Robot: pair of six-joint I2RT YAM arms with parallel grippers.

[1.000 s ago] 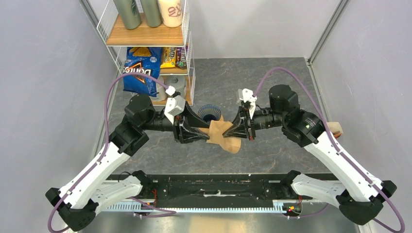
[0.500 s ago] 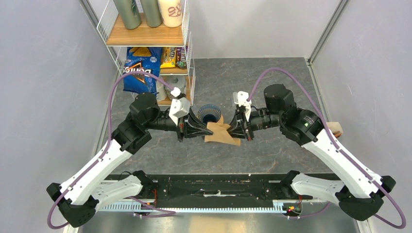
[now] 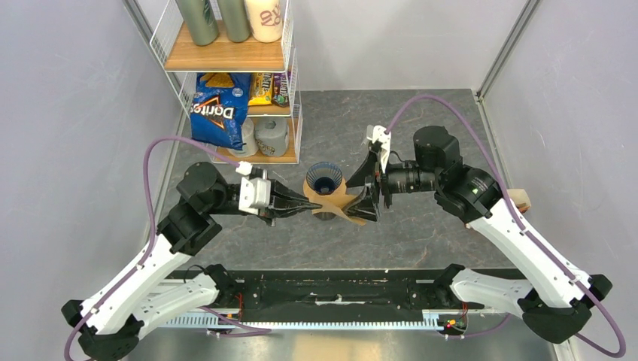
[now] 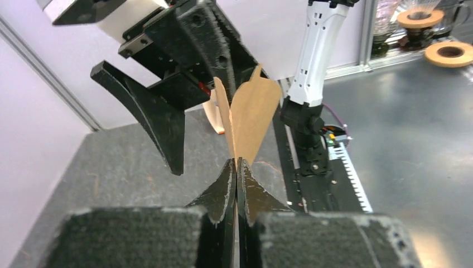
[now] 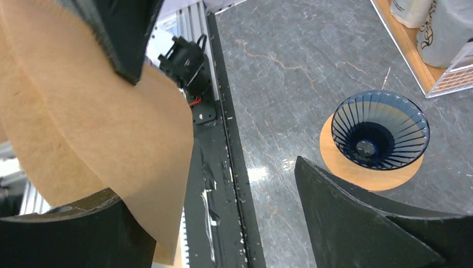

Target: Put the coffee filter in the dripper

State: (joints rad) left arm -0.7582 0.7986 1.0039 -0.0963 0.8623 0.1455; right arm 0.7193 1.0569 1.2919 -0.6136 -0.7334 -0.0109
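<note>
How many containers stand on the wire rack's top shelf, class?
3: a grey-green tumbler at the left, a second tumbler in the middle, a cream patterned cup at the right. The picture's edge crops them, so others may stand hidden behind.

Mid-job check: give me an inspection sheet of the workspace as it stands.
Surface: grey stone-look table, no spills seen.
Job's things: coffee filter held aloft, not in the dripper; dripper empty, sitting on a wooden ring.
Clutter: small tan item at the table's right edge, partly hidden.
Grippers: left gripper shut on the coffee filter; right gripper open, one finger beside it.
Cables: purple cables loop up clear of the filter.
Surroundings: wire shelf with chip bag, far left; grey walls.
</note>
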